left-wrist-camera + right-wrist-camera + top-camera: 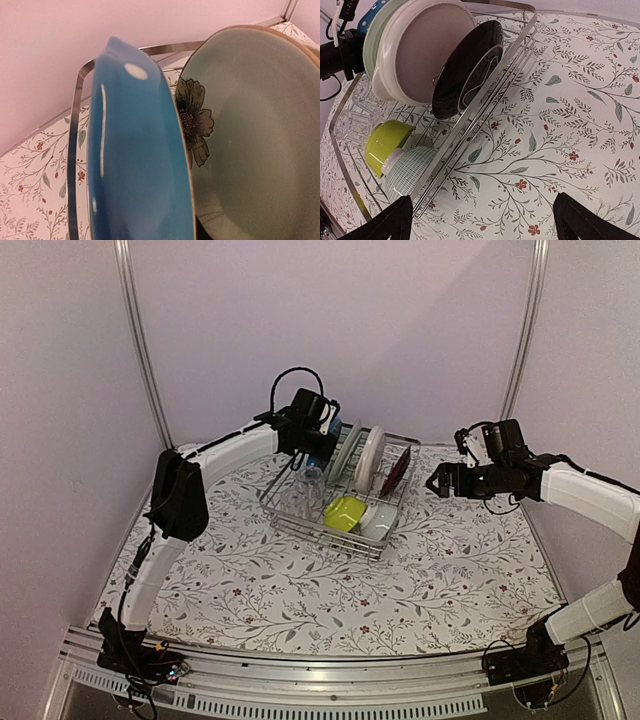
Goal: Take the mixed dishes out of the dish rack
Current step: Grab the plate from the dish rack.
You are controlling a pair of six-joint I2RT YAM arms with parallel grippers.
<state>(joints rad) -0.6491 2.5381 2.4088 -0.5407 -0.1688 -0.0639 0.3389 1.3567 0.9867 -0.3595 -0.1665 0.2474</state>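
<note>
The silver wire dish rack point(289, 517) stands mid-table. Upright in it are a blue plate point(140, 165), a pale green flowered plate point(250, 140), a white plate point(369, 460) and a dark red plate point(397, 470). A clear glass point(310, 480), a yellow-green bowl point(344, 512) and a pale bowl point(377, 520) lie in its near part. My left gripper point(325, 435) is at the top of the blue plate; its fingers are hidden in the left wrist view. My right gripper point(485, 225) is open and empty over the cloth, right of the rack point(485, 105).
A floral tablecloth point(450, 570) covers the table. Pale walls with metal corner posts point(140, 350) close in the back and sides. The rack's rim point(75, 125) runs just left of the blue plate.
</note>
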